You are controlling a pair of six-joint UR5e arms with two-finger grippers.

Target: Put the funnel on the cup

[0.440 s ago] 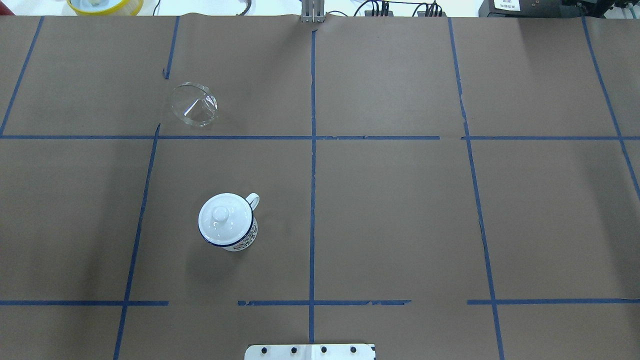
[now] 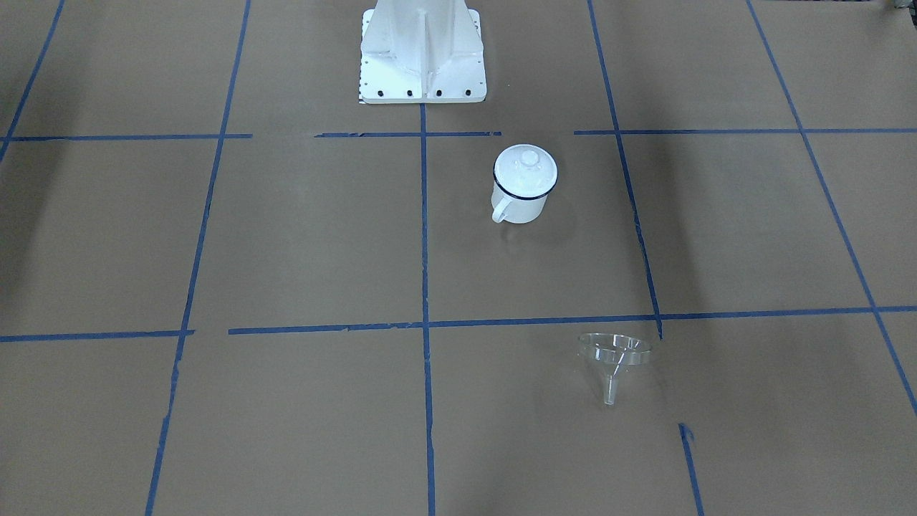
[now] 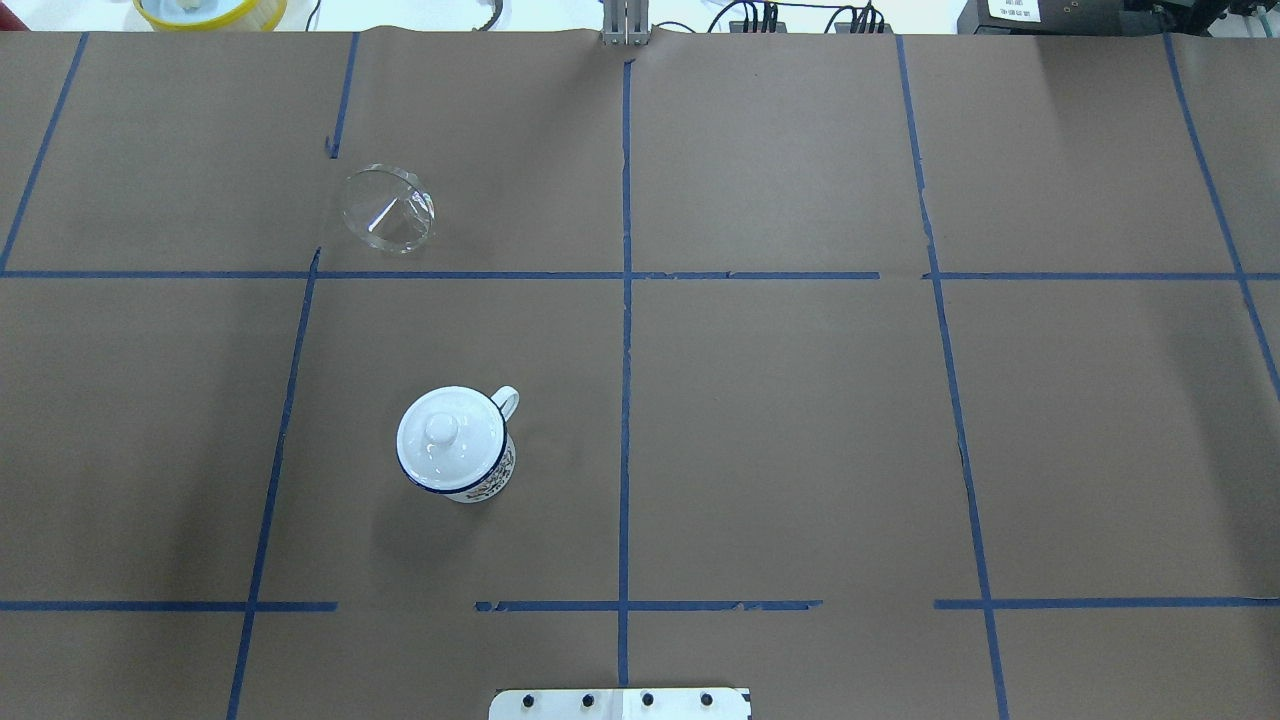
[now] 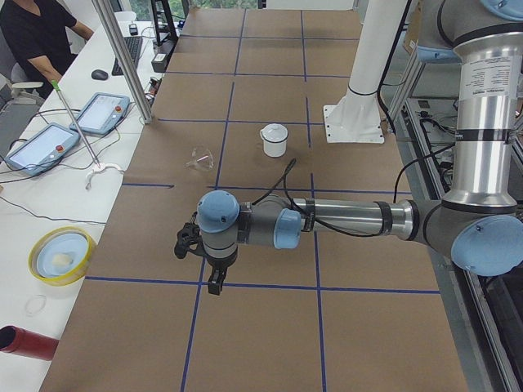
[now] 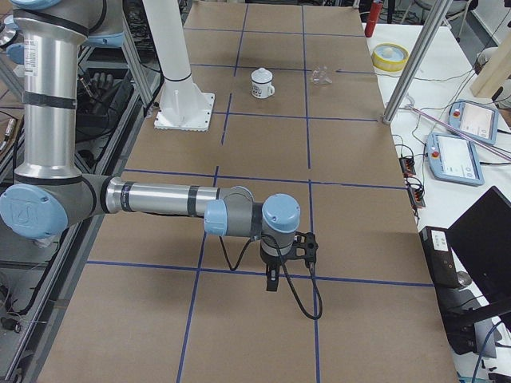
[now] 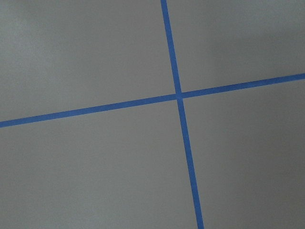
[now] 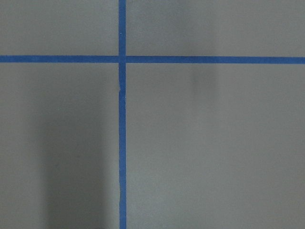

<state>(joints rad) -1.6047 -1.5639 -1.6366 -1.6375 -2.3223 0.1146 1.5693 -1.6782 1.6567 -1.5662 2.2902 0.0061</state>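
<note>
Robotics lab: tape-gridded table (image 3: 800, 450), teach pendants (image 4: 102, 113)

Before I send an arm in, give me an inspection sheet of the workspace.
Surface: brown paper with blue tape grid.
Job's things: small clear funnel lies on its side, apart from the upright white enamel mug.
Clutter: white round knobbed lid covers the mug's mouth.
Grippers: left gripper and right gripper hang over bare paper, far from both; each is open.
Cables: black cable loops below right wrist.
Surroundings: person, two teach pendants on side bench.
</note>
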